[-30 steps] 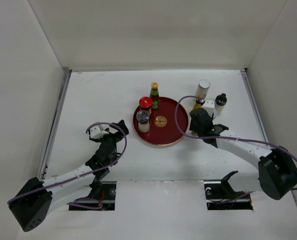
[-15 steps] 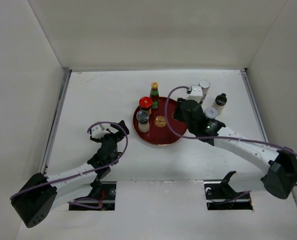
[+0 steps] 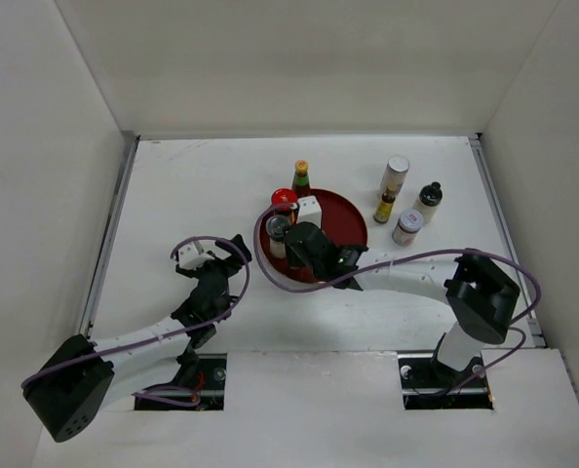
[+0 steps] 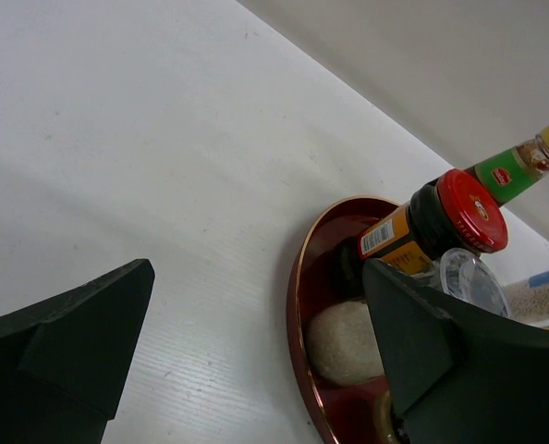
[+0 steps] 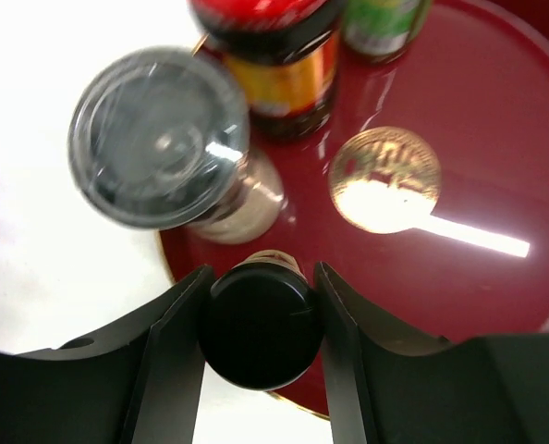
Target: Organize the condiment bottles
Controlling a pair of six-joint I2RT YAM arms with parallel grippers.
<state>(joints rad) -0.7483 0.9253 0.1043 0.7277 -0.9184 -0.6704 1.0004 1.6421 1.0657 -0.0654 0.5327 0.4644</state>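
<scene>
Currently, right tool (image 5: 261, 277) tight around black-capped bottle (image 5: 261, 328) over tray (image 5: 496, 139) rim; left tool (image 4: 256, 277) wide, empty.

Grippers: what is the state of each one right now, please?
Left gripper: open, holding nothing.
Right gripper: closed on a small dark bottle with a black cap.

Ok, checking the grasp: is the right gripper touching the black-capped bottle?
Touching. Right wrist view: the right gripper clamps the black-capped bottle from both sides, no gap.
</scene>
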